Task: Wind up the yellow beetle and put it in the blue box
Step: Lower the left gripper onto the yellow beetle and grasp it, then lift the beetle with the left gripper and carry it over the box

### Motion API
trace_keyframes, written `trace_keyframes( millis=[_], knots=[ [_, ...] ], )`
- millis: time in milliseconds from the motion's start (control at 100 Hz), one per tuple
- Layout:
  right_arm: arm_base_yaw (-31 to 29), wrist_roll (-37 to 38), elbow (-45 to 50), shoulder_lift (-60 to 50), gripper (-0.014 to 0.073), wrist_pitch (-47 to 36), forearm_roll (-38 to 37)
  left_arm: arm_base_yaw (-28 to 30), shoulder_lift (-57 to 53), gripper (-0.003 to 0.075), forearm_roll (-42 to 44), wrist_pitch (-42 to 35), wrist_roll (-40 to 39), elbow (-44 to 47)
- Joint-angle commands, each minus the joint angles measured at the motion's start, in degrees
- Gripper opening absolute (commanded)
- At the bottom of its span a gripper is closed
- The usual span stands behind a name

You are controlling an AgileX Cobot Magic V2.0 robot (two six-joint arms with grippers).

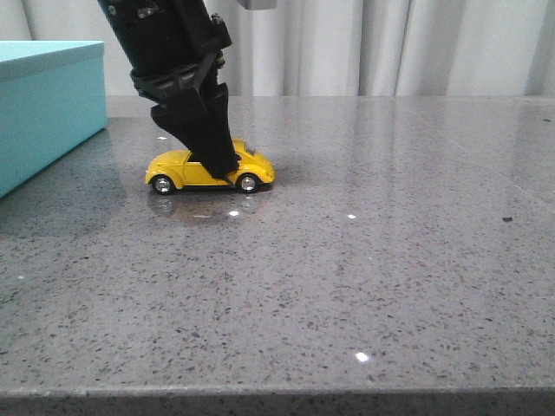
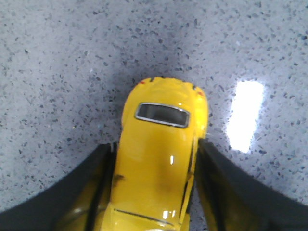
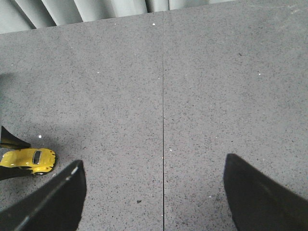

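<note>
The yellow beetle [image 1: 178,166] stands on its wheels on the grey speckled table, left of centre in the front view. My left gripper [image 1: 224,173] comes down over it from above. In the left wrist view its black fingers [image 2: 91,192] are at both flanks of the beetle [image 2: 159,96], but the gripper [image 2: 156,143] is still closing and not yet shut on it. The blue box [image 1: 43,104] stands at the far left, apart from the car. My right gripper [image 3: 154,161] is open and empty above bare table; the beetle [image 3: 29,158] shows small at the edge of its view.
The table [image 1: 364,260] has a front edge near the bottom of the front view. White curtains [image 1: 390,43] hang behind it. A thin seam [image 3: 163,96] runs across the tabletop in the right wrist view.
</note>
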Motion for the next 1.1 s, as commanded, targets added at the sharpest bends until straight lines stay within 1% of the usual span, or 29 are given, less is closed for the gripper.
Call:
trace_keyframes(
  millis=[0,110,180,250,360,450,510,590,700,840,910,970,1090],
  knots=[
    [-0.09,-0.77,-1.31,-0.41,0.0581,-3.25,0.23,-0.35,-2.76,0.0183,-1.3,-1.5,0.03,-1.88],
    [-0.09,-0.77,-1.31,-0.41,0.0581,-3.25,0.23,-0.35,-2.98,0.009,-1.3,-1.27,0.03,-1.9],
    [-0.09,-0.77,-1.31,-0.41,0.0581,-3.19,0.23,-0.35,-3.25,0.0055,-1.3,-0.22,0.03,-2.97],
    [-0.09,-0.77,-1.31,-0.41,0.0581,-3.14,0.23,-0.35,-3.9,0.0046,-1.3,0.65,-1.63,-5.2],
    [-0.09,-0.77,-1.31,-0.41,0.0581,-3.14,0.23,0.48,-5.62,0.0047,-0.06,0.41,-7.31,-10.31],
    [-0.09,-0.77,-1.31,-0.41,0.0581,-3.14,0.23,2.36,-7.54,0.0048,2.79,0.29,-15.58,-14.75],
    [-0.09,-0.77,-1.31,-0.41,0.0581,-3.14,0.23,4.58,-9.01,0.0048,4.67,0.71,-21.88,-17.08],
    [-0.09,-0.77,-1.31,-0.41,0.0581,-3.19,0.23,8.05,-11.13,0.0048,5.86,1.87,-26.88,-19.43],
    [-0.09,-0.77,-1.31,-0.41,0.0581,-3.25,0.23,15.0,-14.43,0.0048,5.92,4.1,-35.69,-19.92],
    [-0.09,-0.77,-1.31,-0.41,0.0581,-3.19,0.23,23.02,-15.65,0.0048,5.92,10.91,-41.08,-19.92],
    [-0.09,-0.77,-1.31,-0.41,0.0581,-3.19,0.23,26.57,-15.65,0.0048,5.92,13.63,-42.32,-19.56],
    [-0.09,-0.77,-1.31,-0.41,0.0581,-3.3,0.23,29.27,-15.5,0.0048,5.97,14.42,-43.53,-18.72],
    [-0.09,-0.77,-1.31,-0.41,0.0581,-3.42,0.27,32.89,-15.12,0.0048,5.97,13.89,-45.58,-16.14]
  ],
)
